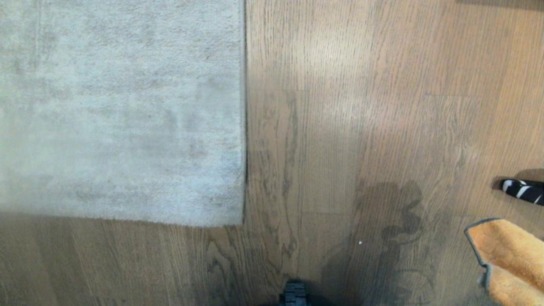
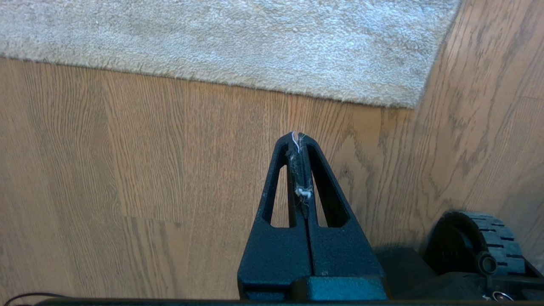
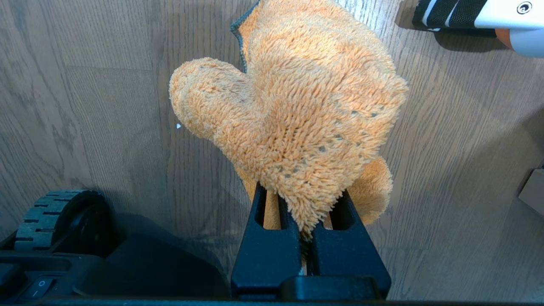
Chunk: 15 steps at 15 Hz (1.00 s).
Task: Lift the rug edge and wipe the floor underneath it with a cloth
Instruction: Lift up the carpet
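Note:
The light grey-beige rug (image 1: 119, 110) lies flat at the upper left, its corner near the middle of the head view. The rug edge (image 1: 245, 127) runs straight along the brown wood-grain floor (image 1: 340, 127). My right gripper (image 3: 304, 157) is shut on the orange fluffy cloth (image 3: 297, 106), which bulges over the fingertips and hides them. In the head view the cloth (image 1: 510, 255) shows at the lower right, above the floor. My left gripper (image 2: 298, 137) is shut and holds nothing, with only bits of lint on it. It hangs over bare floor, short of the rug edge (image 2: 212, 83).
A black-and-white striped object (image 1: 522, 191) lies on the floor at the right, just beyond the cloth. My base's black wheels (image 2: 480, 242) (image 3: 55, 212) sit close behind both grippers. A box corner (image 3: 533, 191) shows at the far side.

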Motion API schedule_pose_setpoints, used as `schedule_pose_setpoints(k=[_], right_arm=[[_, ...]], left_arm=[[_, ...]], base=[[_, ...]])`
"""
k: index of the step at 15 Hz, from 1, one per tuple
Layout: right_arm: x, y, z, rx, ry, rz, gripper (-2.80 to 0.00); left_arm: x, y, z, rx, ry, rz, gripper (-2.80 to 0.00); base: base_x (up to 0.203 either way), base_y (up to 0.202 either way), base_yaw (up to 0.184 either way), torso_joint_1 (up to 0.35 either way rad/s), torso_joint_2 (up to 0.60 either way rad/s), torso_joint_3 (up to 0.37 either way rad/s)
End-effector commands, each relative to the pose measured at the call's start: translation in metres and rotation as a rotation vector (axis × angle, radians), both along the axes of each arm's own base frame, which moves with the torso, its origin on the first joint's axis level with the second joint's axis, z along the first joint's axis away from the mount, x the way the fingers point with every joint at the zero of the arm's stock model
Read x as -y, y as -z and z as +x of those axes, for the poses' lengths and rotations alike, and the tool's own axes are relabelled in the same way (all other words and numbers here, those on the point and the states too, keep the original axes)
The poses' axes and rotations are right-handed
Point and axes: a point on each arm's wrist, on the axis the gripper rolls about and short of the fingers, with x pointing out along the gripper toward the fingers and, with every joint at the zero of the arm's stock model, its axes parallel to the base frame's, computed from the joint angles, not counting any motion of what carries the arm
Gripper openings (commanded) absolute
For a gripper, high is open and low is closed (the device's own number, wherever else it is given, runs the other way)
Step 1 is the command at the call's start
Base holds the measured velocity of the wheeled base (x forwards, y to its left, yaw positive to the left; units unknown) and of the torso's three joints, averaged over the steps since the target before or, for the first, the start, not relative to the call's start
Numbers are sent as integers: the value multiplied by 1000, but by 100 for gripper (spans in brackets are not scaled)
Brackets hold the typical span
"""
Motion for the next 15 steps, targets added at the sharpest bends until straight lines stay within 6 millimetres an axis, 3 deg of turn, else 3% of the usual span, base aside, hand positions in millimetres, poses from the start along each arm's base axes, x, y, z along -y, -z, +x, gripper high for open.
schedule_pose_setpoints(k=[1, 15], right_arm=[[0, 0, 0, -3, 0, -1, -280], [0, 0, 0, -3, 0, -1, -280]], left_arm=[[0, 0, 0, -1, 0, -1, -280], [0, 0, 0, 0, 0, -1, -280]], base=[[0, 0, 0, 0, 0, 0], [0, 0, 0, 0, 0, 0]])
